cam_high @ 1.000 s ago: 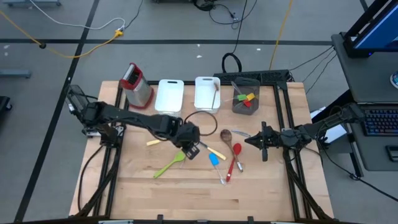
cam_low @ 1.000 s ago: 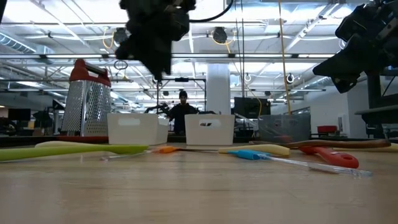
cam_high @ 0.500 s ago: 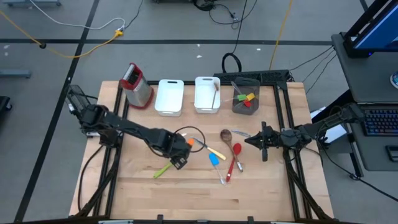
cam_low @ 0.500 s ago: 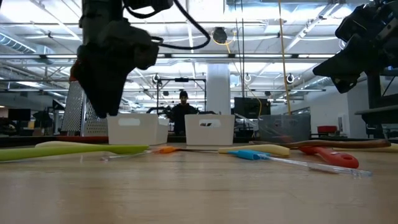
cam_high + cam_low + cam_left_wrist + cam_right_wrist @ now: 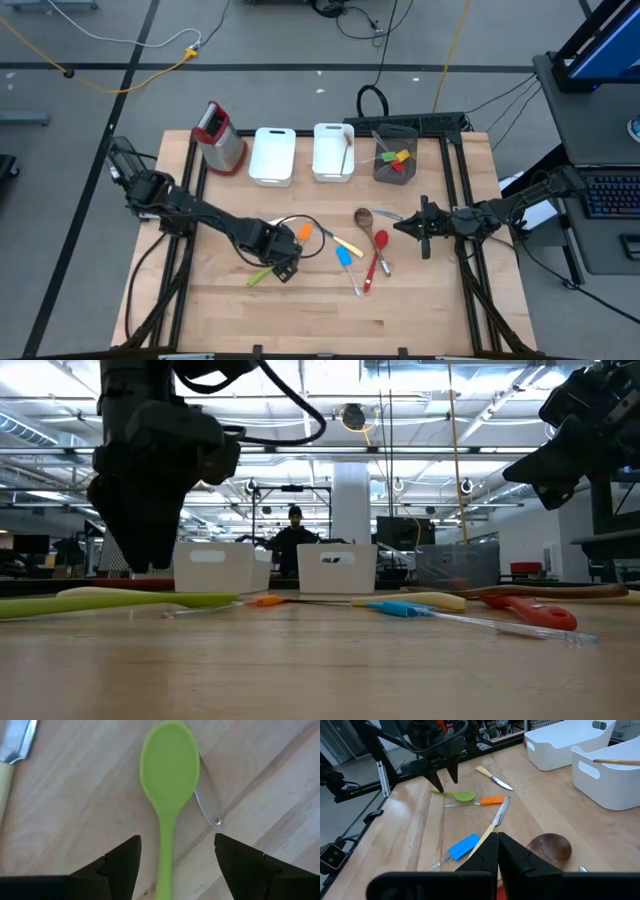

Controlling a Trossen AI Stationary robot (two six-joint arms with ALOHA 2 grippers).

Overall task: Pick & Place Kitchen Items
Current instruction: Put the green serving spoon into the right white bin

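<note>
Two arms show from above, and I have the left gripper [image 5: 283, 262] low over the near-left part of the wooden table [image 5: 420, 310], right above the green silicone spoon [image 5: 260, 274]. That spoon lies slantwise, its handle running toward the near-left corner, its bowl hidden under my claw. My right gripper [image 5: 424, 229] waits at the right edge, well apart from it, so the left arm is plainly the nearer one.

From table height, I see the left gripper [image 5: 150, 500] hanging just above the green spoon [image 5: 120, 600], which lies flat along the left side.

Through the left wrist camera, my fingers [image 5: 122, 865] stand spread, released, one on each side of the green spoon's [image 5: 169, 765] handle; its long axis runs straight away from the claw, crosswise to the closing direction. I judge a short descent and a squeeze would take the handle. A clear plastic handle [image 5: 207, 805] lies just beside the bowl.

Through the right wrist camera, my right gripper [image 5: 497, 851] is clenched on nothing, and the green spoon [image 5: 456, 795] lies far off under the left claw.
</note>
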